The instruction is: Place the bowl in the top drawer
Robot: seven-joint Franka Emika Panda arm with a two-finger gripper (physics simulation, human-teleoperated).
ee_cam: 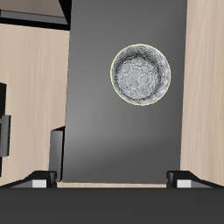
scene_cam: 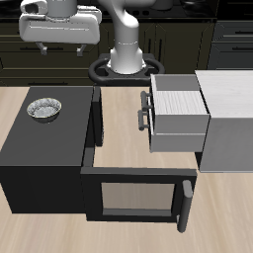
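Near the table's front edge the black cabinet had its glass-fronted door swung open, and the bowl sat on that cabinet's top, untouched, farther back. The top drawer stood pulled out beside it with its dark handle facing the cabinet, while the gripper hung high at the back, fingers spread and empty in the wrist view, bowl below. Judged approach stage: next move called for descending and pinching the crinkled rim; no readable brands, labels or writing.
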